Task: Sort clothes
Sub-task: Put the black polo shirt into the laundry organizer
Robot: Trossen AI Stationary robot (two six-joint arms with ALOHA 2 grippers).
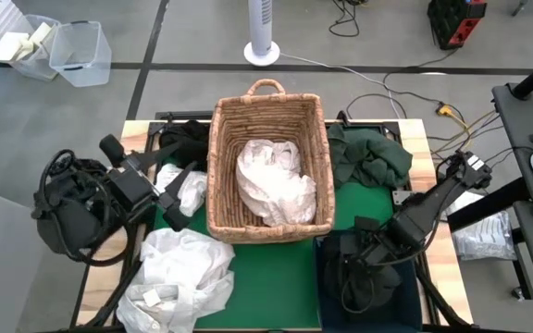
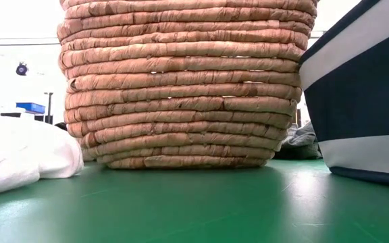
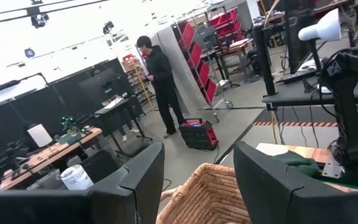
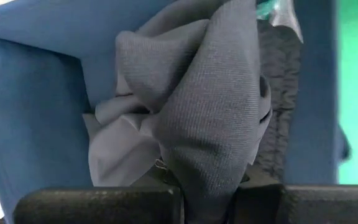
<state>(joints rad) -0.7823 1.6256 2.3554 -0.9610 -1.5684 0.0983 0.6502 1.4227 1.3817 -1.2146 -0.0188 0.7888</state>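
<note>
Basket (image 1: 220,139) mid-table w/ clothes (image 1: 274,180) in it — bin (image 1: 326,273) right-front, pile (image 1: 179,273) left-front.

High view: straight down from above, taking in the whole table (image 1: 276,277), both arms and the floor around
Low view: at table-top height, level across the green surface, very near the wicker basket (image 2: 184,81), with the blue bin (image 2: 363,101) at its side
Left wrist view: looks forward between its own fingers (image 3: 138,180), over the basket rim and far into the room
Right wrist view: pressed close to dark fabric (image 4: 210,106) inside the bin
Shared: basket in high, low and left wrist views; bin in high, low and right wrist
</note>
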